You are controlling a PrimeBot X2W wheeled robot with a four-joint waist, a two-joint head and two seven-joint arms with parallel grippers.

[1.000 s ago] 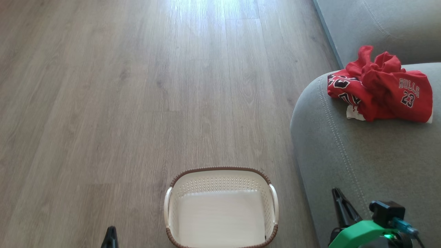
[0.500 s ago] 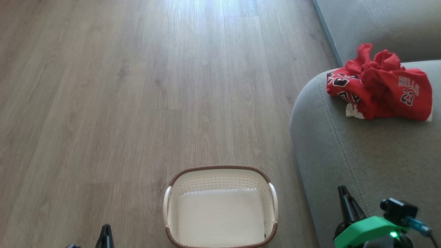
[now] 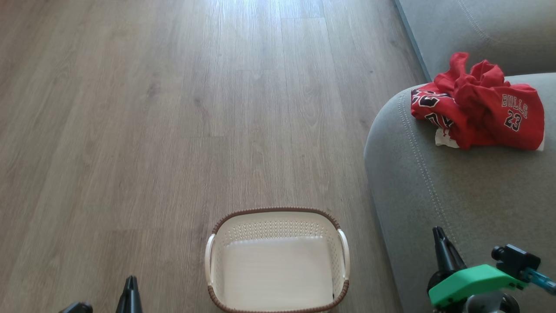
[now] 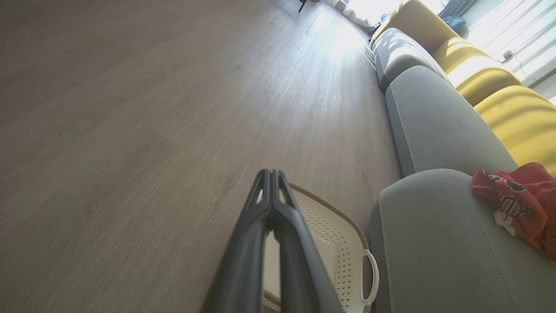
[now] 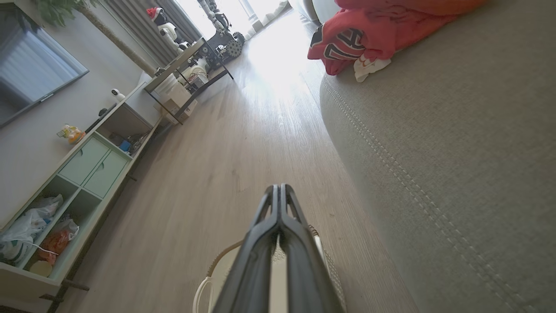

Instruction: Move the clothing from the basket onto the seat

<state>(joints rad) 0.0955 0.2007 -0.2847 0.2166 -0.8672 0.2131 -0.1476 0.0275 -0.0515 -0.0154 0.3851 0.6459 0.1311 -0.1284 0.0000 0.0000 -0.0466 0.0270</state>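
Clothing (image 3: 478,106): you find both red garments heaped together on the seat (image 3: 456,208), on top of the rounded grey cushion near its stitched front edge, well apart from the basket (image 3: 278,210). "BULLS 23" reads clearly on the upper piece. The lettering on the lower piece is folded and you cannot read it, and the heap's right edge is just inside the head frame. The basket stands on the wood floor (image 3: 173,130) just beside the sofa front, its bare white bottom showing and its near rim cut off at the frame bottom. Left gripper (image 3: 130,293): you get just the dark tip at the lower edge of the head view, but the left wrist view shows both fingers pressed together tip to tip, gripping nothing, above the basket's rim. Right gripper (image 3: 439,243): partly hidden behind its green mount (image 3: 473,282) in the head view, while the right wrist view shows the fingers together, gripping nothing, between basket and sofa. The left wrist view adds yellow back cushions (image 4: 491,74) along the sofa. The right wrist view adds a shelf unit (image 5: 87,161) with pale green drawers across the room.
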